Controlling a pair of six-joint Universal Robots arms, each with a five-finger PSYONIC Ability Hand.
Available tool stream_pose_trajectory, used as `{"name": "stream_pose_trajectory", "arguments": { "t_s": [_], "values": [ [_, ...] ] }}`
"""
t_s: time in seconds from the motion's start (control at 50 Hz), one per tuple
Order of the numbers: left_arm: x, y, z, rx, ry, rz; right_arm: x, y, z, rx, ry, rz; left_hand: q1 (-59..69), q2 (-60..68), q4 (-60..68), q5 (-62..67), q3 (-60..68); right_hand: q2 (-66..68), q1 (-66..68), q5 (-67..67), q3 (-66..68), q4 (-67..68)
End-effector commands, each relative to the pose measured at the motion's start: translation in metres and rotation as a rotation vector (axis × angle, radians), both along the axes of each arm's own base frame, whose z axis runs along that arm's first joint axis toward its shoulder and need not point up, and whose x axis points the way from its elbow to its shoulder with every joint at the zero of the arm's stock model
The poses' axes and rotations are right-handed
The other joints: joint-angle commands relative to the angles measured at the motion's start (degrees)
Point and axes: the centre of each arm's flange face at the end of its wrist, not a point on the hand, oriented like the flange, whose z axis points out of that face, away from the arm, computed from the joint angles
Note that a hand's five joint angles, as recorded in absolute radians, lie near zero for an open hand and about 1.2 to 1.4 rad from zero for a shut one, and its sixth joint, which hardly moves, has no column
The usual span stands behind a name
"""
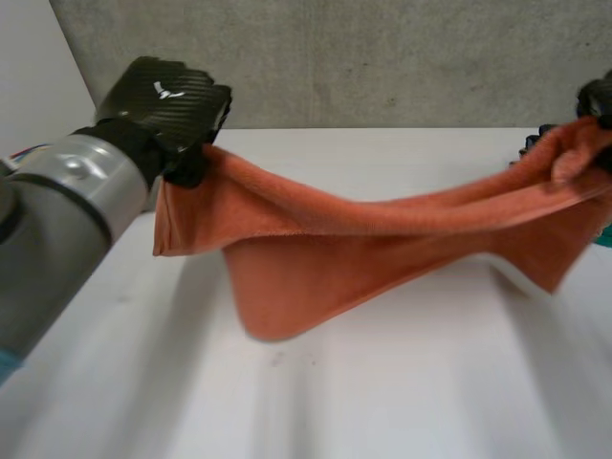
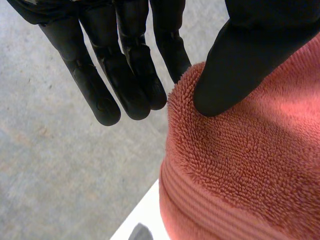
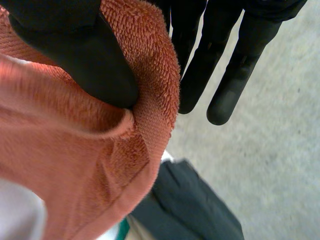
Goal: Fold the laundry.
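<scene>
An orange towel (image 1: 382,229) hangs stretched between my two hands above the white table (image 1: 402,402), sagging in the middle with its lower fold near the tabletop. My left hand (image 1: 167,96) holds one end at the far left. There its thumb (image 2: 240,65) presses the towel (image 2: 240,170) against a finger, while the other fingers (image 2: 125,75) stay straight beside the cloth. My right hand (image 1: 598,96) holds the opposite end at the far right. Its thumb (image 3: 75,45) pinches a bunched edge of the towel (image 3: 75,165), with the remaining fingers (image 3: 235,65) straight beyond it.
A grey concrete wall (image 1: 382,57) rises behind the table's far edge. Below my right hand lies a dark grey cloth (image 3: 190,205), with something teal (image 3: 122,230) beside it.
</scene>
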Motion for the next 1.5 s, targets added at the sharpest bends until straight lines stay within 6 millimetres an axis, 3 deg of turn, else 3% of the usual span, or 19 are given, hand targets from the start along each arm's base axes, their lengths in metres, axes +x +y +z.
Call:
{"name": "stream_pose_trajectory", "arguments": {
  "t_s": [0.02,0.08,0.16,0.26,0.32,0.34,0.48,0.56,0.7,0.84,0.86,0.94,1.02,1.08,1.12,1.2,1.26,1.38,1.5],
  "values": [
    [0.025,0.001,-0.022,0.106,-0.071,0.059,-0.016,0.002,-0.011,0.154,0.14,-0.001,14.38,11.36,11.39,14.81,11.67,12.77,20.42,12.77,11.73,11.46],
    [0.025,-0.003,-0.036,0.144,-0.091,0.062,-0.017,-0.009,-0.041,0.274,0.144,0.012,14.38,11.36,11.39,14.81,11.67,12.77,20.42,12.77,11.73,11.46],
    [0.012,-0.029,-0.087,0.271,-0.166,0.067,-0.008,-0.028,-0.083,0.412,0.121,0.045,14.38,11.36,11.39,14.81,11.67,12.77,20.42,12.77,11.73,11.46],
    [-0.01,-0.077,-0.104,0.226,-0.143,0.082,0.018,-0.058,-0.097,0.346,0.058,0.06,14.38,11.36,11.39,14.81,11.67,12.77,20.42,12.77,11.73,11.46],
    [-0.026,-0.111,-0.076,0.084,-0.079,0.085,0.027,-0.087,-0.085,0.179,0.001,0.004,14.38,11.36,11.39,14.81,11.67,12.77,20.42,12.77,11.73,11.46],
    [-0.033,-0.124,-0.05,-0.015,-0.031,0.083,0.03,-0.101,-0.064,0.038,-0.045,-0.019,14.38,11.36,11.39,14.81,11.67,12.77,20.42,12.77,11.73,11.46],
    [-0.037,-0.137,0.077,-0.468,0.234,0.099,0.038,-0.125,0.022,-0.538,-0.313,0.005,14.38,11.36,11.39,14.81,11.67,12.77,20.42,12.77,11.73,11.46],
    [-0.036,-0.14,0.085,-0.528,0.272,0.117,0.035,-0.118,0.043,-0.662,-0.366,0.025,14.38,11.36,11.39,14.81,11.67,12.77,20.42,12.77,11.73,11.46],
    [-0.03,-0.136,0.04,-0.362,0.185,0.123,0.036,-0.109,0.017,-0.459,-0.343,0.011,14.38,11.36,11.39,14.81,11.67,12.77,20.42,12.77,11.73,11.46],
    [-0.014,-0.121,-0.05,-0.101,0.031,0.131,0.04,-0.096,-0.063,-0.012,-0.275,0.032,14.38,11.36,11.39,14.81,11.67,12.77,20.42,12.77,11.73,11.46],
    [-0.013,-0.12,-0.06,-0.077,0.017,0.131,0.041,-0.094,-0.087,0.095,-0.263,0.032,14.38,11.36,11.39,14.81,11.67,12.77,20.42,12.77,11.73,11.46],
    [-0.011,-0.11,-0.107,0.019,-0.044,0.125,0.042,-0.087,-0.143,0.302,-0.215,0.015,14.38,11.36,11.39,14.81,11.67,12.77,20.42,12.77,11.73,11.46],
    [-0.01,-0.104,-0.176,0.176,-0.137,0.116,0.041,-0.078,-0.176,0.398,-0.152,0.017,14.38,11.36,11.39,14.81,11.67,12.77,20.42,12.77,11.73,11.46],
    [-0.01,-0.102,-0.195,0.226,-0.165,0.113,0.039,-0.072,-0.187,0.428,-0.125,0.022,14.38,11.36,11.39,14.81,11.67,12.77,20.42,12.77,11.73,11.46],
    [-0.01,-0.099,-0.2,0.24,-0.172,0.107,0.037,-0.067,-0.191,0.446,-0.117,0.018,12.07,9.05,9.08,12.5,9.36,12.77,20.42,12.77,11.73,11.46],
    [-0.008,-0.095,-0.199,0.244,-0.175,0.107,0.036,-0.061,-0.193,0.454,-0.12,0.018,-18.5,-21.52,-21.49,-18.08,-21.21,12.77,20.42,12.77,11.73,11.46],
    [-0.006,-0.093,-0.181,0.21,-0.156,0.111,0.036,-0.059,-0.19,0.437,-0.123,0.019,-36.17,-39.19,-39.16,-35.74,-38.88,12.77,20.42,12.77,11.73,11.46],
    [0.005,-0.075,-0.157,0.184,-0.136,0.118,0.032,-0.055,-0.191,0.42,-0.125,0.011,-40.6,-43.62,-43.59,-40.18,-43.31,12.77,20.42,12.77,11.73,11.46],
    [0.026,-0.031,-0.138,0.177,-0.122,0.12,0.029,-0.054,-0.193,0.425,-0.124,0.006,-39.76,-42.78,-42.76,-39.34,-42.48,12.77,20.42,12.77,11.73,11.46]
  ]
}}
